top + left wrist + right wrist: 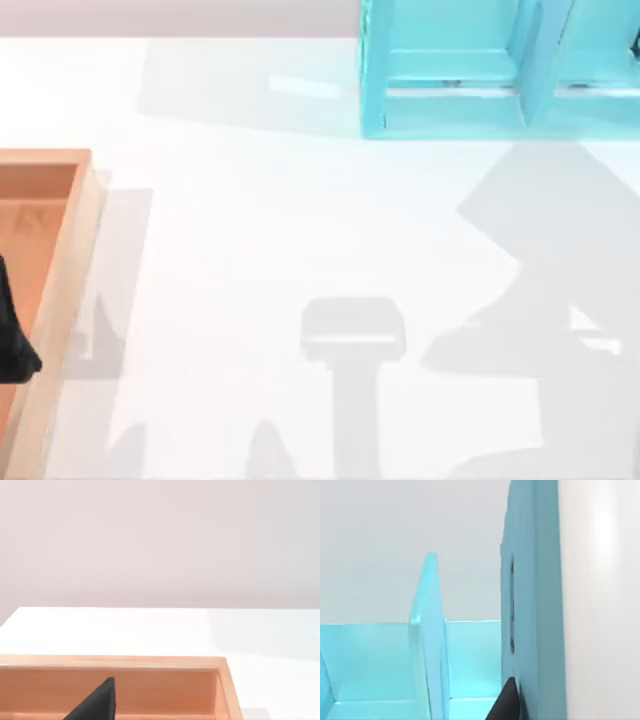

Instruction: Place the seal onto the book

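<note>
The seal and the book are out of view. A dark part of my left gripper (14,340) hangs over the wooden tray (70,260) at the table's left edge. In the left wrist view the same dark tip of the left gripper (97,702) sits inside the tray, below its far wall (125,662). My right gripper (507,702) is at the back right, close against a wall of the light-blue shelf unit (530,605), with its dividers just ahead.
The light-blue shelf unit (450,90) stands at the back right of the white table (300,220). The wooden tray runs along the left edge. Arm shadows fall across the table's front and right.
</note>
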{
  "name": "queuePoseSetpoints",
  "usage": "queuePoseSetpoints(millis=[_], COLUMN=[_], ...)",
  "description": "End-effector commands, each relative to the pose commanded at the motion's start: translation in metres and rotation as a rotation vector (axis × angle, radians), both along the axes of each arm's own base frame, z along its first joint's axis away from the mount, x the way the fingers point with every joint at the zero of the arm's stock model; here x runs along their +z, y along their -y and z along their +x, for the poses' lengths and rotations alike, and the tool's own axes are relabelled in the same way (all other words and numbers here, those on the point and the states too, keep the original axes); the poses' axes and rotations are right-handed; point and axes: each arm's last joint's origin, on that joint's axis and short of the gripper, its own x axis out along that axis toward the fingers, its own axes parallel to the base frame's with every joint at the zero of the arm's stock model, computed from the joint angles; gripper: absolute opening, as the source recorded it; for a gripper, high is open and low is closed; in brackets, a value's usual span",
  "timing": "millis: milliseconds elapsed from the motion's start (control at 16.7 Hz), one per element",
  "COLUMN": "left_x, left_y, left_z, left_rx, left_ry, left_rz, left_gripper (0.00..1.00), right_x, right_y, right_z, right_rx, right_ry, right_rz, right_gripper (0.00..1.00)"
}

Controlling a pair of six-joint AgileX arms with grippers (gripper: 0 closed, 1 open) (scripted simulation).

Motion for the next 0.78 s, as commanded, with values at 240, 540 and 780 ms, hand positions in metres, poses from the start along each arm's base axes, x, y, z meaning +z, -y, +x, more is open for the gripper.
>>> queuePoseSetpoints(millis=[240, 540, 780], left_x=[0.000, 0.000, 0.000], left_y=[0.000, 0.000, 0.000], left_z=[0.000, 0.000, 0.000], left_rx=[0.000, 0.000, 0.000], left_ry=[0.000, 0.000, 0.000], left_rz=[0.000, 0.000, 0.000], left_gripper=[1.00, 1.00, 1.00], right_x=[-0.002, 0.007, 0.012], right_y=[-0.001, -0.022, -0.087], right_z=[0.002, 0.020, 0.056], right_rx=[0.004, 0.022, 0.083], right_ry=[-0.004, 0.035, 0.084], right_rz=[0.005, -0.106, -0.306], right_gripper=[0.00, 0.00, 0.00])
